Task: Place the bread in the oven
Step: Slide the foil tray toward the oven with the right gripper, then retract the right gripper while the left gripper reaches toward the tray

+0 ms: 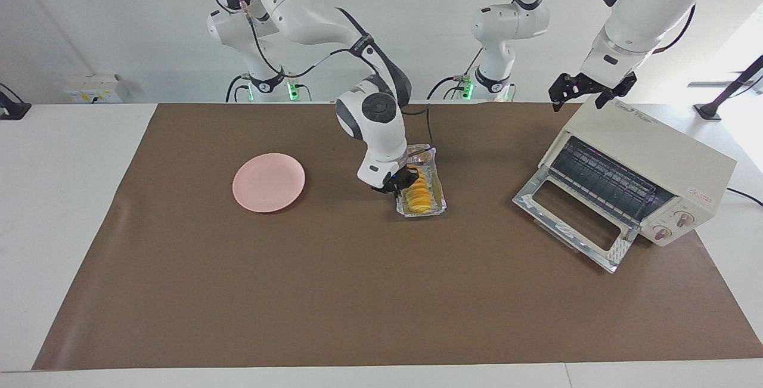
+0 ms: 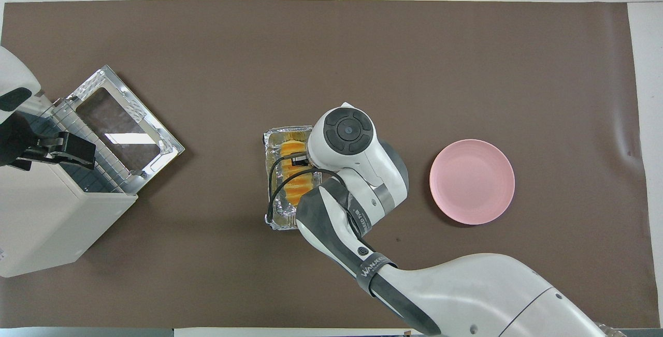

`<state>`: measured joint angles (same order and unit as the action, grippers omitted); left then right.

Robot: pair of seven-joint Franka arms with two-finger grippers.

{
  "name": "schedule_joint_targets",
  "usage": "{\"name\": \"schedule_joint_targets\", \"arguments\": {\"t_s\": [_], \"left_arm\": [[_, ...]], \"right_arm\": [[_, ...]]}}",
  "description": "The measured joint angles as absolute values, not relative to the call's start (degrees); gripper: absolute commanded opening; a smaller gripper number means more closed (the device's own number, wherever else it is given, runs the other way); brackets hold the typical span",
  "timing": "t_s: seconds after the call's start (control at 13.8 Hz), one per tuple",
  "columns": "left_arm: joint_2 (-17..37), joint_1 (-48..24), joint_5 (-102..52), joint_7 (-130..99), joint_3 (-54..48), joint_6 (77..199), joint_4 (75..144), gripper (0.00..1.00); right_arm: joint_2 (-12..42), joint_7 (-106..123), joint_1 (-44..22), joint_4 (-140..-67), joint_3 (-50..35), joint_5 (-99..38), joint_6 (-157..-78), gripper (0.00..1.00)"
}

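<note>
Crinkled silver foil forms a tray mid-desk, and the yellow-orange bread is held in it. The right gripper is lowered at the tray's long side, its jaws at the foil rim. The oven is seen with its door dropped open; the left gripper hangs above it, jaws spread.

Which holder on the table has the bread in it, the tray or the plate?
The foil tray beside the right gripper holds the bread; the pink plate holds nothing.
</note>
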<state>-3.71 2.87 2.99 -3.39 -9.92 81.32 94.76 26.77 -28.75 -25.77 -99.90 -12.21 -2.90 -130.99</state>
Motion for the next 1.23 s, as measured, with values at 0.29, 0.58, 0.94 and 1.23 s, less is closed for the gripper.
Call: {"name": "schedule_joint_targets", "arguments": {"t_s": [0.29,0.58,0.94,1.23], "left_arm": [[-3.7,2.9,3.0,-3.4,-9.9,81.3,94.8,1.00],[-3.7,2.9,3.0,-3.4,-9.9,81.3,94.8,1.00],[-3.7,1.9,2.7,-4.3,-10.9,84.6,94.8,1.00],[-2.9,-5.6,-2.0,-16.5,-11.5,92.7,94.8,1.00]], "right_arm": [[23.5,-31.3,-23.7,-93.9,-11.3,-3.0,-117.4,1.00],[18.7,-20.4,-14.1,-87.6,-10.7,-2.6,-105.1,1.00],[13.0,-0.7,-3.1,-87.5,-10.3,-0.2,-97.2,1.00],[7.3,3.5,1.7,-87.8,-10.2,0.2,-89.2,1.00]]}}
